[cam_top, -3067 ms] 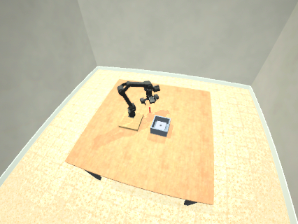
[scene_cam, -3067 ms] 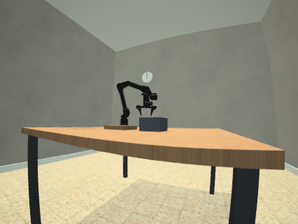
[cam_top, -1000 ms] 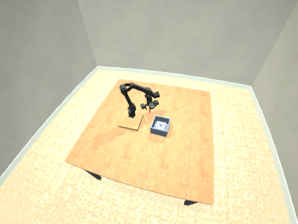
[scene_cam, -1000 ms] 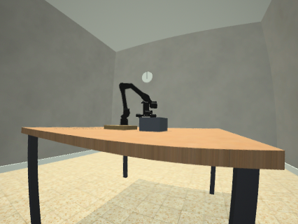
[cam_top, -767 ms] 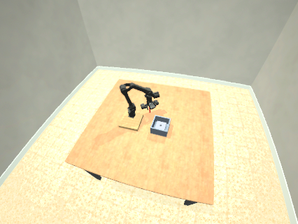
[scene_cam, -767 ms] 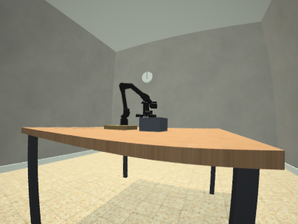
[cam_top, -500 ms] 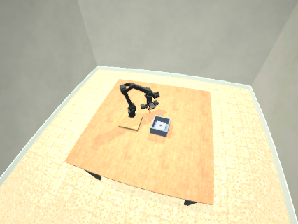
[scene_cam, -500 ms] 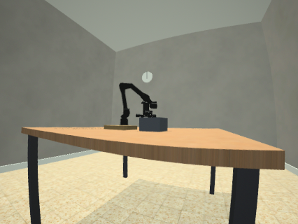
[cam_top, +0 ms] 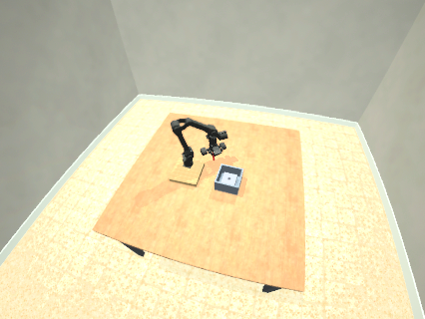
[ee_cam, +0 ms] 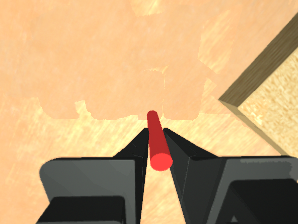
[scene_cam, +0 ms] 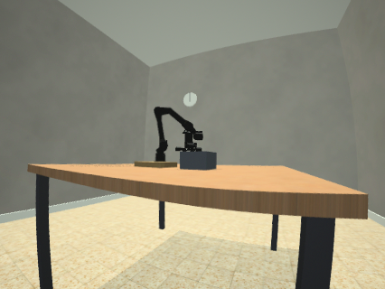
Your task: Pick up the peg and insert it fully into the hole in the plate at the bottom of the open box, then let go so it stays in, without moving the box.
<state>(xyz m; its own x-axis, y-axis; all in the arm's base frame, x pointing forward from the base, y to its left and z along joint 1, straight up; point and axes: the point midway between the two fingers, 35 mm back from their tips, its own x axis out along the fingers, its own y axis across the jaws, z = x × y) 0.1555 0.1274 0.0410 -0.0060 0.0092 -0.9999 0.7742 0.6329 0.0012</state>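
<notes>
One red peg point(ee_cam: 158, 142) pinched between gripper point(ee_cam: 156, 150) fingers, long axis running away from wrist camera, tip toward wooden table point(cam_top: 259, 199). Blue-grey box point(cam_top: 228, 178) nearby. Tan board point(cam_top: 187, 175) under arm. Grey walls, tiled floor point(cam_top: 349, 239).

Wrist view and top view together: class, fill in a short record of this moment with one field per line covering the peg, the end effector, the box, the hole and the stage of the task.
peg: red peg, pinched between the two dark fingers
end effector: end effector shut on the peg, beside the box, not over it
box: open grey-blue box on the wooden table
hole: dark hole in the pale plate on the box floor, with no peg in it
stage: peg grasped, not yet inserted
</notes>
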